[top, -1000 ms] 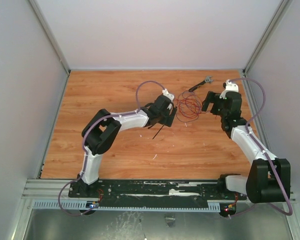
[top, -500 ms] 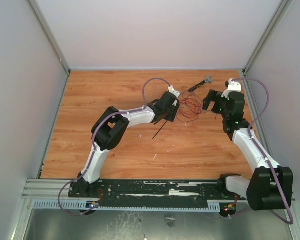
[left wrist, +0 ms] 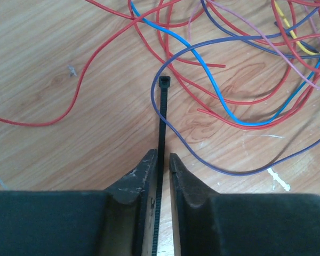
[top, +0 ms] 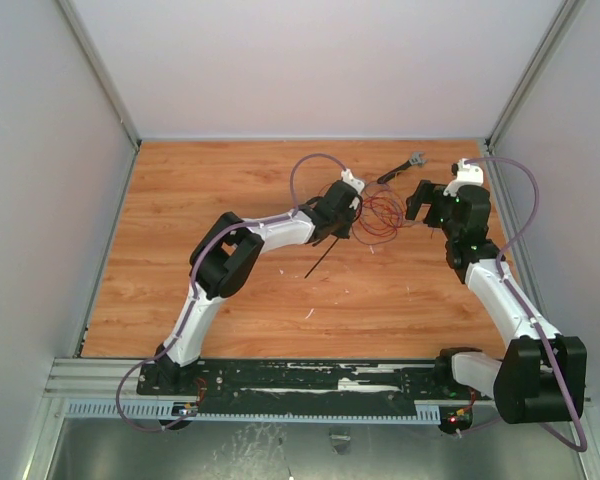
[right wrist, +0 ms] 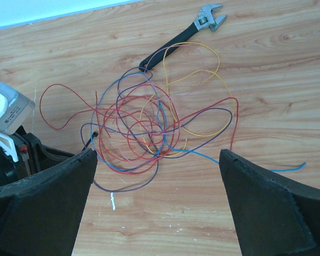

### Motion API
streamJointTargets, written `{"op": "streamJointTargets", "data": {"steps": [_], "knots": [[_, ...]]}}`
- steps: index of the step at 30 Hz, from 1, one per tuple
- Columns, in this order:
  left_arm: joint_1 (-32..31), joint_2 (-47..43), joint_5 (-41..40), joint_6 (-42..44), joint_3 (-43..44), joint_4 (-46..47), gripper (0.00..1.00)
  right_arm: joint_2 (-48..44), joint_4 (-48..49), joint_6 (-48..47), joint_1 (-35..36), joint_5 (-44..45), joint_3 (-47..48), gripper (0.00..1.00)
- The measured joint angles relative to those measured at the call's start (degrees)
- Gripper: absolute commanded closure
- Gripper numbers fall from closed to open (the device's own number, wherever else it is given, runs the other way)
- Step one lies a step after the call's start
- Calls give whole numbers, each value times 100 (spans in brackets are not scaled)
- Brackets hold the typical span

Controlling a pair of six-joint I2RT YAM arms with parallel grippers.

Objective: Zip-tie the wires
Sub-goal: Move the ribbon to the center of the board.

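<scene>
Looking down from the top view, I see the wires tangled in the bench's far half, right of centre, between the left gripper and the right gripper. Left wrist view: jaws narrowly spread astride the zip tie. Right wrist view: jaws spread wide, empty, facing the tangle, with a wrench beyond.

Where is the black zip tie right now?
In the left wrist view, the zip tie lies on the table between the fingers of the left gripper, its head pointing at the wires just ahead.
</scene>
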Motion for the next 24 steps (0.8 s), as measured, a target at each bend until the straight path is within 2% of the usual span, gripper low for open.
{"op": "streamJointTargets", "data": {"steps": [7, 18, 21, 24], "knots": [[-4, -81, 4, 11, -146, 87, 100, 0, 4, 0, 0, -2, 0, 1], [87, -1703, -308, 98, -1954, -9, 100, 33, 2, -26, 0, -7, -2, 1], [341, -2131, -315, 98, -2216, 2, 100, 70, -2, -26, 0, -13, -2, 1], [890, -2391, -251, 94, -2315, 4, 100, 103, 0, -24, 13, -28, -2, 1]]}}
